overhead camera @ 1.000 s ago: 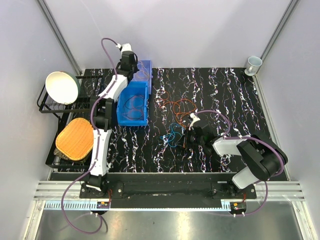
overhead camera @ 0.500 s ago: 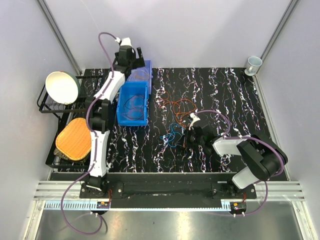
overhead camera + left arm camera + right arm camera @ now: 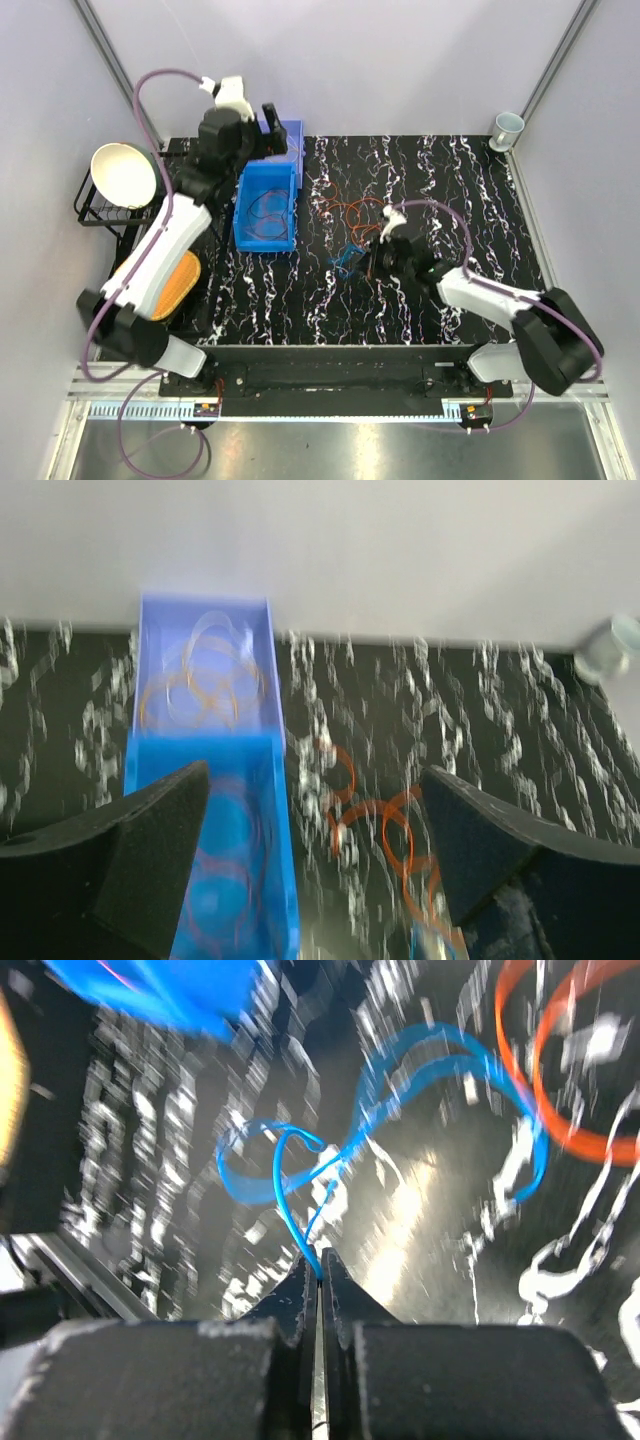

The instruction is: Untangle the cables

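A loose pile of thin orange cables [image 3: 355,212] lies mid-table, with a blue cable [image 3: 346,260] just in front of it. My right gripper [image 3: 378,256] is low over the table, shut on the blue cable. The right wrist view shows the blue cable [image 3: 400,1070] looping away from the closed right gripper [image 3: 319,1263], beside orange loops [image 3: 560,1070]. My left gripper [image 3: 268,128] hangs high over the far blue bin [image 3: 290,131], open and holding nothing. In the blurred left wrist view the open left gripper [image 3: 315,870] frames the orange cables [image 3: 400,830].
Two blue bins stand end to end; the near bin [image 3: 243,232] holds reddish wire loops, and the far bin [image 3: 150,640] holds orange and pale ones. A black rack with a white bowl [image 3: 125,175] and an orange pad [image 3: 178,285] fills the left side. A mug [image 3: 507,128] stands back right.
My left gripper opened, rose from the far blue bin, and its arm swung up and to the left. My right gripper shifted slightly with the blue cable, staying shut.
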Available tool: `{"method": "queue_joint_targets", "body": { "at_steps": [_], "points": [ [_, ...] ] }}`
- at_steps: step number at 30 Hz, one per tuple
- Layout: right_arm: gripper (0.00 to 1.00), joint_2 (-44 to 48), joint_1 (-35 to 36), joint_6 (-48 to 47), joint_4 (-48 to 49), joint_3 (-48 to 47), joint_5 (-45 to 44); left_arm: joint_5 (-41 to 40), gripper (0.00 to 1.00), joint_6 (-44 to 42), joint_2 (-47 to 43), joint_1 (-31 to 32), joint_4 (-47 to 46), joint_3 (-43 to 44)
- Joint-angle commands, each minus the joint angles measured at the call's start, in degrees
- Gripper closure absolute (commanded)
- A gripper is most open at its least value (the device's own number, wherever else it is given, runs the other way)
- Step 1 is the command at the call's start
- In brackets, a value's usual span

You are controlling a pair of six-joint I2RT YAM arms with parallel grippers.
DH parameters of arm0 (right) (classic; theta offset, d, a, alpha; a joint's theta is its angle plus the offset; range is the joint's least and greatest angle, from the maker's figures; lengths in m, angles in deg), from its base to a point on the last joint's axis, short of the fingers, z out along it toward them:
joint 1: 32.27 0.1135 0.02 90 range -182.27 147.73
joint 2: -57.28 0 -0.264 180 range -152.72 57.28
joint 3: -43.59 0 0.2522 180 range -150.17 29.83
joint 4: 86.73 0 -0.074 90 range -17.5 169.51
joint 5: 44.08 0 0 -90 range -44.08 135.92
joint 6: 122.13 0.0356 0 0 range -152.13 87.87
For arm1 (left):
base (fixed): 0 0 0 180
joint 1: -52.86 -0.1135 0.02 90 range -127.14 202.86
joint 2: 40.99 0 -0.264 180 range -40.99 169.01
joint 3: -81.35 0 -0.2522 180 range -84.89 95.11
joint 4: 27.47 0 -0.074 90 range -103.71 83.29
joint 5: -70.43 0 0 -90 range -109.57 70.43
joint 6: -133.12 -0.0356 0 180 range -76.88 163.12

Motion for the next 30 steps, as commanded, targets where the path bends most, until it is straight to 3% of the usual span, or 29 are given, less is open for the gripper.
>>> {"method": "queue_joint_targets", "body": {
  "at_steps": [1, 8, 20, 30],
  "points": [
    [1.0, 6.4, 0.4, -5.8, -10.7, -8.2, -4.1, -2.3, 0.12, 4.1, -10.2, 6.0, -1.3, -17.0],
    [1.0, 10.3, 0.4, -7.8, -19.1, -15.5, -4.3, -4.1, 0.14, -1.7, -20.0, 23.4, -10.1, -34.6],
    [1.0, 17.4, 0.5, -9.5, -28.7, -20.3, -3.6, 1.0, 0.14, -1.1, -24.2, 26.9, -20.8, -43.1],
    [1.0, 20.6, 0.5, -10.3, -33.5, -21.6, -2.0, 0.7, 0.14, -1.9, -18.1, 29.6, -23.0, -41.0]
  ]
}}
